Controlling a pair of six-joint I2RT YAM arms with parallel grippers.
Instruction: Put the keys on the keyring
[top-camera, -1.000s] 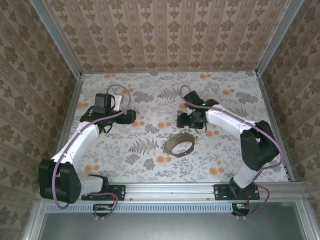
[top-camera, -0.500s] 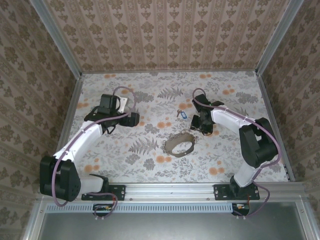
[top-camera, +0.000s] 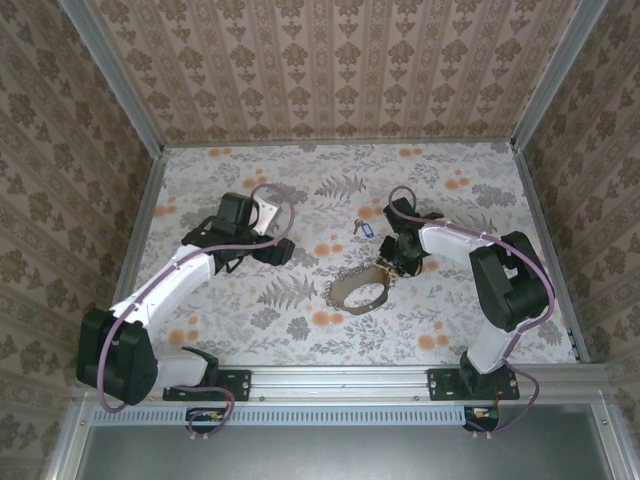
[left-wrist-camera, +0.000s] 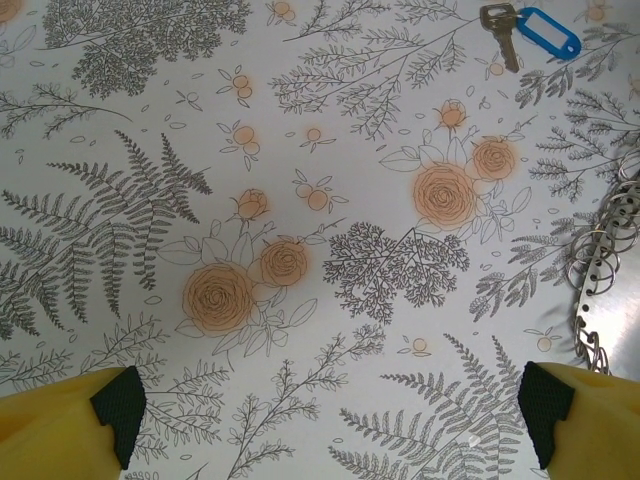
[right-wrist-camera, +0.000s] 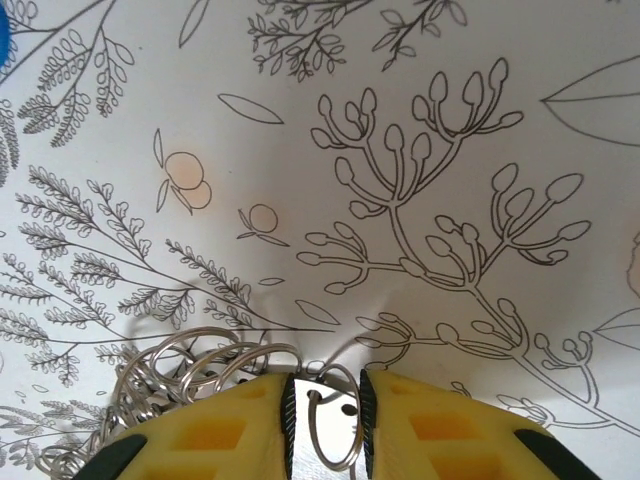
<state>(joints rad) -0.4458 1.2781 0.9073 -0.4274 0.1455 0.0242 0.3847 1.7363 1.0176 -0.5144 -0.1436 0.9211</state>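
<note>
The keys (top-camera: 362, 227) lie flat on the flowered cloth, a small metal key with a bright blue tag (left-wrist-camera: 548, 32). The keyring (top-camera: 358, 288), a brown hoop hung with several small wire rings, stands just nearer than them. My right gripper (top-camera: 390, 263) is down at the hoop's far right rim. In the right wrist view its jaws (right-wrist-camera: 326, 425) are closing around the keyring's band and one wire ring (right-wrist-camera: 335, 430), not yet shut. My left gripper (top-camera: 278, 250) hovers open to the left of the hoop, nothing between its fingers (left-wrist-camera: 120, 400). The keyring's edge (left-wrist-camera: 600, 270) shows at that view's right side.
The printed cloth (top-camera: 300, 200) covers the table, with patterned walls close on three sides and a metal rail (top-camera: 340, 378) at the near edge. Open cloth lies between the left gripper and the keys.
My right gripper swung back from beside the keys to the keyring's rim and is closing there. My left arm reached further right, toward the middle.
</note>
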